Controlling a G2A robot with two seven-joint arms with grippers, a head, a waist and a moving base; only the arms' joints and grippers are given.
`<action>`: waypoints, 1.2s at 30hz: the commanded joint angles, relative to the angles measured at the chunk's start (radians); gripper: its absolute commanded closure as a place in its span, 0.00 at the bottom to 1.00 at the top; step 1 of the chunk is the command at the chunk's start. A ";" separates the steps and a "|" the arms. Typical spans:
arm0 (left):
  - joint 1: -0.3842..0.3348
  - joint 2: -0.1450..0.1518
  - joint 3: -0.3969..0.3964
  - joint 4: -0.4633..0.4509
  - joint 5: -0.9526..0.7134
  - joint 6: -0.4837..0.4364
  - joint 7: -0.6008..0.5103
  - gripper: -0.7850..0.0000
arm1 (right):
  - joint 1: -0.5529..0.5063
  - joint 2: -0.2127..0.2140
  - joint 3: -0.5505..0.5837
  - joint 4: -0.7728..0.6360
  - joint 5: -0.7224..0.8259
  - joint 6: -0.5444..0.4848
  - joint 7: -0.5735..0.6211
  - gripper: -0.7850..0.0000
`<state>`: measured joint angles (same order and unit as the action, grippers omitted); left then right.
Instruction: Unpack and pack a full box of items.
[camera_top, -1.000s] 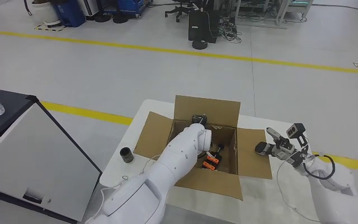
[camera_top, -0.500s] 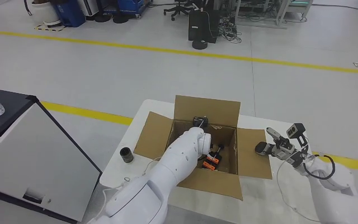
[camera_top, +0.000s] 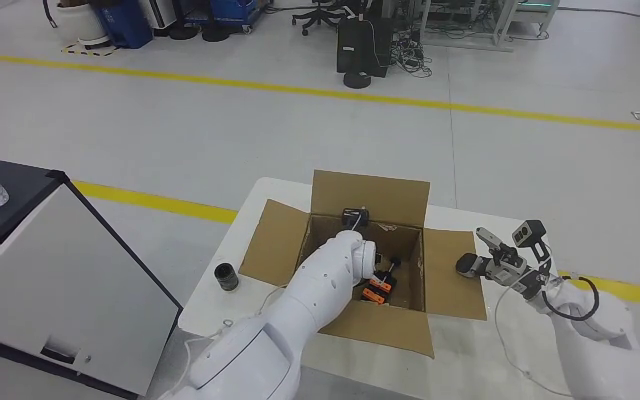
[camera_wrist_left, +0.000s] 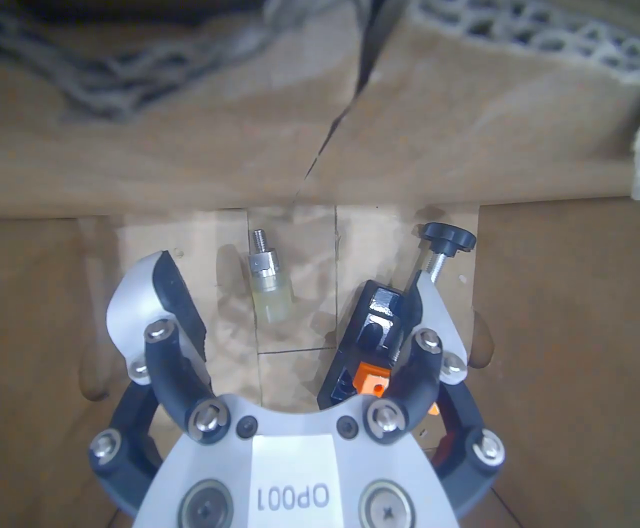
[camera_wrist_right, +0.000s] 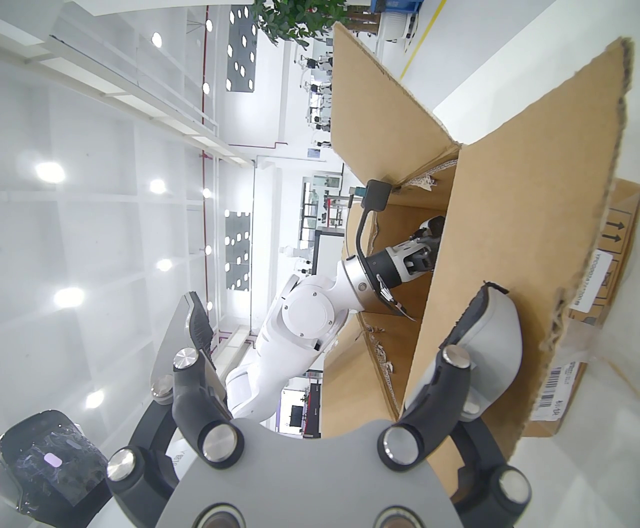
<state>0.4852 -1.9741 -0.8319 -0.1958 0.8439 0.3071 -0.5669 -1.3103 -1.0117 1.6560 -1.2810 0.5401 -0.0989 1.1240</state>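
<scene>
**Left arm dips deeper into the box.** Over the past second the left gripper (camera_wrist_left: 295, 281) has sunk a little lower inside the cardboard box (camera_top: 370, 198), its wrist dropping below the box rim. Its jaws stand wide and hold nothing.

On the box floor a small metal-tipped fitting (camera_wrist_left: 267, 285) lies between the 2 fingers, clear of both. A black-and-orange clamp (camera_wrist_left: 372, 325) with a knobbed screw lies just beside 1 finger, which hides part of it. Whether they touch cannot be told.

The right gripper (camera_wrist_right: 340, 295) has stayed put at the outer edge of the box's side flap, also open and empty.

A black cylinder (camera_top: 227, 276) stands on the desk (camera_top: 205, 300) outside the box, on the side away from the right gripper.

The descent reads as the approach to a pick in the unpacking half of the job. The fitting looks like the better-lined target. The clamp sits close enough that closing the fingers could nudge it.
</scene>
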 joint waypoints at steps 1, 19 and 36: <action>0.000 0.000 0.000 0.000 0.000 0.000 0.000 0.00 | 0.000 0.000 0.000 0.000 0.000 0.000 0.000 0.00; 0.042 0.012 0.002 -0.018 0.017 -0.034 0.009 0.00 | 0.000 0.000 0.000 0.000 0.000 0.000 0.000 0.00; 0.081 0.015 0.014 -0.053 0.071 0.016 0.099 0.00 | 0.000 0.000 0.000 0.000 0.000 0.000 0.000 0.00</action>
<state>0.5657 -1.9594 -0.8172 -0.2520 0.9134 0.3164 -0.4713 -1.3103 -1.0117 1.6559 -1.2810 0.5401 -0.0989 1.1240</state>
